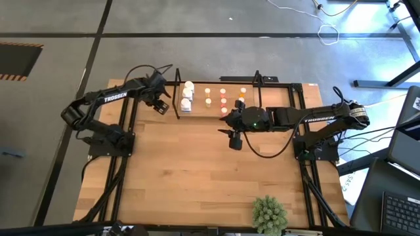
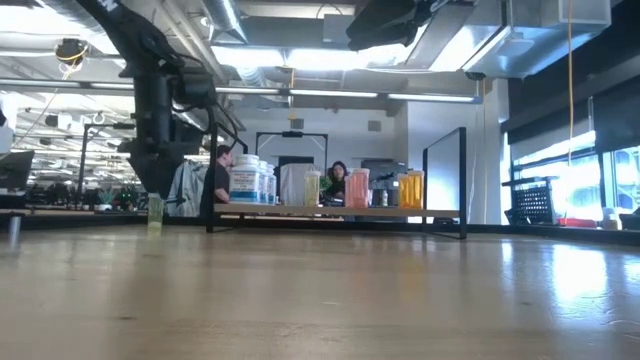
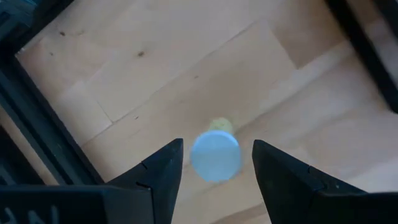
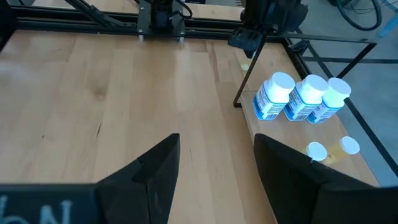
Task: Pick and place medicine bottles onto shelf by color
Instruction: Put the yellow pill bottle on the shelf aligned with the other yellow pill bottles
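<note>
The bottle (image 3: 215,155) under the left claw (image 3: 215,163) looks small and light, a stiff plastic cylinder with a smooth wall, so it should tip or skid easily if one finger reaches it first. The best hold, I judge, is across the body just below the cap, both fingers closing together.

It is a slim, pale yellowish bottle with a round, pale blue-white cap. It stands upright on the counter (image 3: 186,81), directly below the left claw and centred in the gap between its fingers. That claw is open, holds nothing, and hangs above the bottle without touching it, just outside the shelf's (image 1: 178,98) end frame.

On the shelf, next to that frame, three chunkier white bottles (image 4: 301,98) with blue labels stand in a row, touching. Farther along sit smaller cream, pink and orange ones (image 1: 223,99).

The right claw (image 4: 216,168) is open too and empty, hovering over bare counter in front of the shelf, well apart from the yellowish bottle.
</note>
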You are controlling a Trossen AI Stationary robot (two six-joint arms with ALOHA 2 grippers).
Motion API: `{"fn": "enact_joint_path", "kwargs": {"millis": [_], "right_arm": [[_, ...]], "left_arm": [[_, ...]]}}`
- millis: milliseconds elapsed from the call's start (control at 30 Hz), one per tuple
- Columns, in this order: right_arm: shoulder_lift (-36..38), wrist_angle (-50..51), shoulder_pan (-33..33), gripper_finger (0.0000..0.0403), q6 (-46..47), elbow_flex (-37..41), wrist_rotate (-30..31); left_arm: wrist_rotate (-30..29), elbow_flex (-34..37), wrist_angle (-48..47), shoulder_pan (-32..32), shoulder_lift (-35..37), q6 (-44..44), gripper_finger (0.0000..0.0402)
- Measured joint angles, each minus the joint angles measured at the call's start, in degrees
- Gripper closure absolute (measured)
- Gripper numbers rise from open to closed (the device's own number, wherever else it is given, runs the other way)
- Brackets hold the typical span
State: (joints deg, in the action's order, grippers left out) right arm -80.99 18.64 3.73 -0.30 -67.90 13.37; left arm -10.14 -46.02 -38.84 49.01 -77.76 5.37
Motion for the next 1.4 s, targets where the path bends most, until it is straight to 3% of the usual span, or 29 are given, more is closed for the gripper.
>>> {"fn": "enact_joint_path", "kwargs": {"millis": [133,467,833,1033,1400], "right_arm": [[0.0,0.0,0.0,0.0195,0.0,0.0,0.0],[0.0,0.0,0.0,0.0195,0.0,0.0,0.0],[0.0,0.1,0.0,0.0195,0.0,0.0,0.0],[0.0,0.1,0.0,0.0195,0.0,0.0,0.0],[0.0,0.1,0.0,0.0195,-0.1,0.0,0.0]], "left_arm": [[-2.8,0.0,0.6,0.0,-1.9,0.0,0.0214],[-2.8,0.0,1.4,-0.1,-2.5,-3.0,0.0217],[-2.9,0.0,1.0,-0.1,-2.4,-3.1,0.0296],[-3.1,0.0,-0.6,-0.5,-2.4,-3.0,0.0307],[-2.1,0.0,-11.9,-9.4,2.6,1.7,0.0309]]}}
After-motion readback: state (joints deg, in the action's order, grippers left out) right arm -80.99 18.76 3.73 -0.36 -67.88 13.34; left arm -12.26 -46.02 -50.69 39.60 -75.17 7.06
